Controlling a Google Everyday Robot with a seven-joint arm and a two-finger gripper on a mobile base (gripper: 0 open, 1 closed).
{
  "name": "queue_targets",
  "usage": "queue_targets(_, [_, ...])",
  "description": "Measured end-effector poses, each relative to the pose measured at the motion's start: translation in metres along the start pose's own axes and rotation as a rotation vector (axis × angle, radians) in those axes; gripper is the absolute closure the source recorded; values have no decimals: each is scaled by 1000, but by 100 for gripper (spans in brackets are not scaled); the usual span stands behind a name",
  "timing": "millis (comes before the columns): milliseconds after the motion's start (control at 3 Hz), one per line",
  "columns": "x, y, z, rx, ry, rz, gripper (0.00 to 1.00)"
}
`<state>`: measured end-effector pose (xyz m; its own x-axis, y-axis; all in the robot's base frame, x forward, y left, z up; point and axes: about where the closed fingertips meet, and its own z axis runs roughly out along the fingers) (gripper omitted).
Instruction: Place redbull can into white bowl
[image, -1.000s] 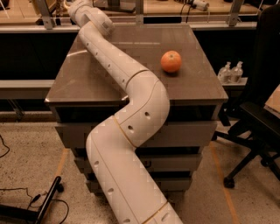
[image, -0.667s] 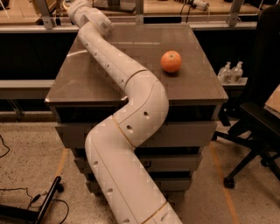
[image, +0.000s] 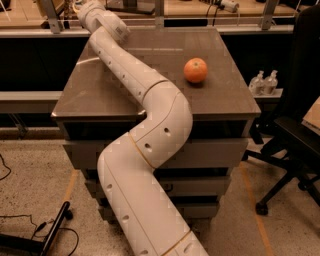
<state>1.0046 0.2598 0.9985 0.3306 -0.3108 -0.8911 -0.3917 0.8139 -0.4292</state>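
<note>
- The arm is seen stretched from 6 o'clock up across the table toward 11 o'clock; it is laid low and diagonal over the top, which is judged to be so that the far left corner can be reached from the near side.
- The gripper is found at the very top of the view at 11 o'clock, past the table's far left corner; it is cut by the frame edge and masked by the wrist, so how far open it is, and whether anything is held, cannot be told.
- The redbull can is not to be seen anywhere in the view; it may be hidden at the gripper or beyond the frame, but this cannot be settled.
- The white bowl is likewise not shown on the visible tabletop; its place cannot be given.
- An orange is set on the table at 1 o'clock from the centre, well apart from the arm; it is judged to be no part of the task.
- Two small bottles are stood on a ledge at 3 o'clock, off the table; an office chair is parked beside them at 4 o'clock.
- How far the task has been carried cannot be judged, since neither can nor bowl is visible.
</note>
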Motion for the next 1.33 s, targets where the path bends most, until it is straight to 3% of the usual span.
queue_targets(667, [8,2,1,-2,4,-15,100])
queue_targets(1333, [6,-22,-6,31,9,-35,100])
